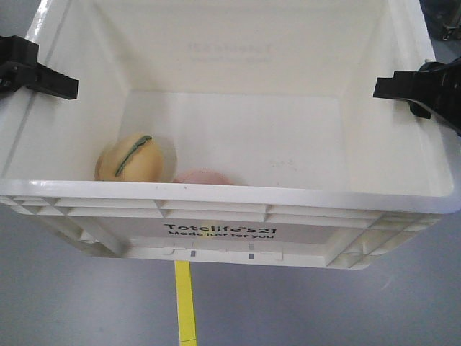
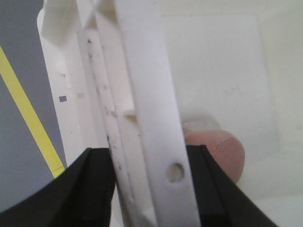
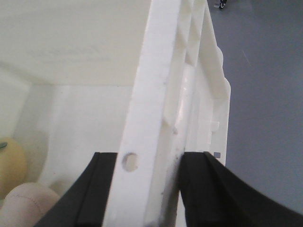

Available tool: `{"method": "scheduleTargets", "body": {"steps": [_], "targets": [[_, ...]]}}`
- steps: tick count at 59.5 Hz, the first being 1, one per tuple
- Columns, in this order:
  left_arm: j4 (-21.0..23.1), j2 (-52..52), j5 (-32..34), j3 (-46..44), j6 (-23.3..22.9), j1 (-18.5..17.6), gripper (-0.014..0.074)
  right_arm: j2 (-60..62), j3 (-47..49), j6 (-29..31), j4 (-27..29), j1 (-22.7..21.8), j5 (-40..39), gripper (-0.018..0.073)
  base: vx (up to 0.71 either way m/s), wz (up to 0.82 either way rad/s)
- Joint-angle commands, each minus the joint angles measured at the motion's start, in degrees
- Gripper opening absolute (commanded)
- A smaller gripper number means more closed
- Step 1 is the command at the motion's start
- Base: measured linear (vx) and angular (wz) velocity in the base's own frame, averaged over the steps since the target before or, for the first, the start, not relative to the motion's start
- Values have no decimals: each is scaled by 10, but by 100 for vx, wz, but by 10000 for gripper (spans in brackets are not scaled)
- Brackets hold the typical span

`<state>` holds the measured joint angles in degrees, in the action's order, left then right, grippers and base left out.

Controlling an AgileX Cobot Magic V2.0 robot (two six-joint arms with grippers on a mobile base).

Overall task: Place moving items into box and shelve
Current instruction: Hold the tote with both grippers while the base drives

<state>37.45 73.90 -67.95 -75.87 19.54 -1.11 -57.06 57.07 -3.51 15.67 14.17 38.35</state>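
Both toys are in and the crate is pinched by its two side rims, so the carry is where I could lose it.

My left tool (image 1: pixel 32 72) is clenched on the left rim of the large white ribbed plastic crate (image 1: pixel 238 209). The pale yellow, green-striped soft round toy (image 1: pixel 133 160) and the pinkish-brown soft round toy (image 1: pixel 205 176) lie side by side in its near left corner. My right tool (image 1: pixel 421 90) clamps the right rim the same way. Each hold is only a thin wall between two pads. I judge that uneven arm motion could twist the crate, work a rim loose and drop the load onto the grey floor (image 1: pixel 86 303).

Glossy white ribbed plastic box (image 1: pixel 216 209); matt soft toys (image 1: pixel 133 162).
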Motion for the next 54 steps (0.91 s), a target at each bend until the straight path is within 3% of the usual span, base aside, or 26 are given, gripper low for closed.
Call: {"method": "scheduleTargets", "body": {"steps": [1, 54], "targets": [[108, -23, 23, -25, 7, -6, -3, 15, 25, 11, 44, 5, -89, -6, -3, 12], [108, -23, 23, -25, 7, -6, -3, 15, 25, 11, 44, 5, -89, -6, 4, 11]]}}
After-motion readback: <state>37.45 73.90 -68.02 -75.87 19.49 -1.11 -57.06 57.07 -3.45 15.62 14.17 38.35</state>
